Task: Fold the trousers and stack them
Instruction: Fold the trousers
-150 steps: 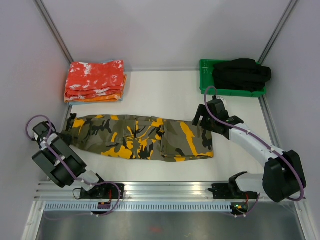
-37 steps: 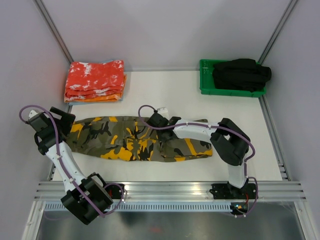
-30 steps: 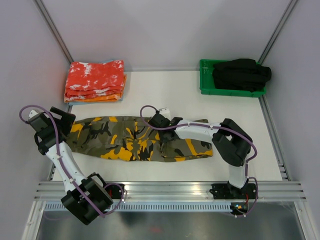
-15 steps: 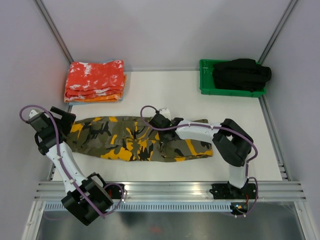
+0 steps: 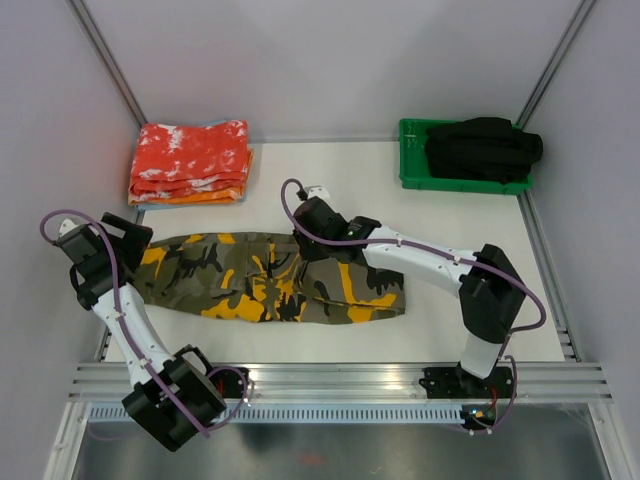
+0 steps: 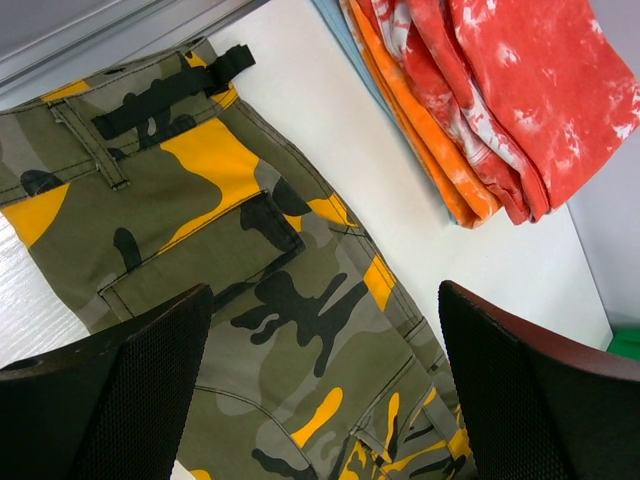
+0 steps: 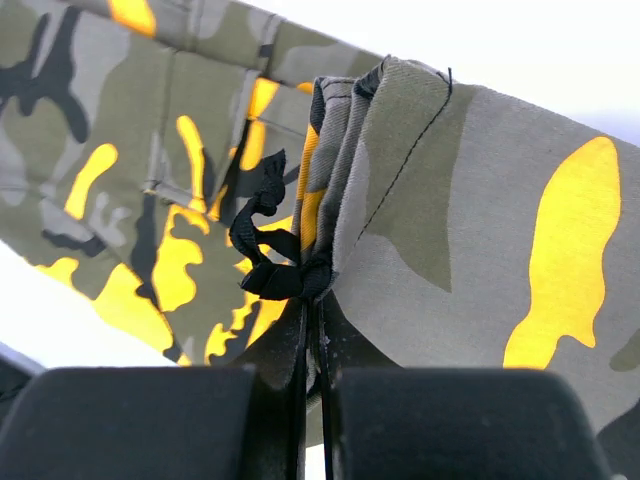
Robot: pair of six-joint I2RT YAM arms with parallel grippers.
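Top view: trousers [image 5: 250,280] lie flat just on the near side of the red-orange stack [image 5: 190,160], running off to its right. Right gripper [image 5: 308,238] is at the leg end, down-right of the stack. The cloth there is doubled over, so I read this as a half-fold toward the waist. Left gripper [image 5: 136,244] sits at the waist end below the stack, hovering open well above it. The right arm covers the pinch point. Green tray [image 5: 412,165] with a black garment [image 5: 482,148] is far right of the stack – not involved.

Left wrist: left gripper [image 6: 320,400] is spread wide with nothing between its fingers [image 6: 540,390]. Waistband and pocket of the trousers [image 6: 200,200] are underneath, stack [image 6: 500,90] just beyond. Fingertips are clear of the cloth.

Right wrist: right gripper [image 7: 310,380] is clamped tight on a bunched hem of the trousers [image 7: 450,200], beside a black tie [image 7: 265,250]. Layers caught: can't tell.
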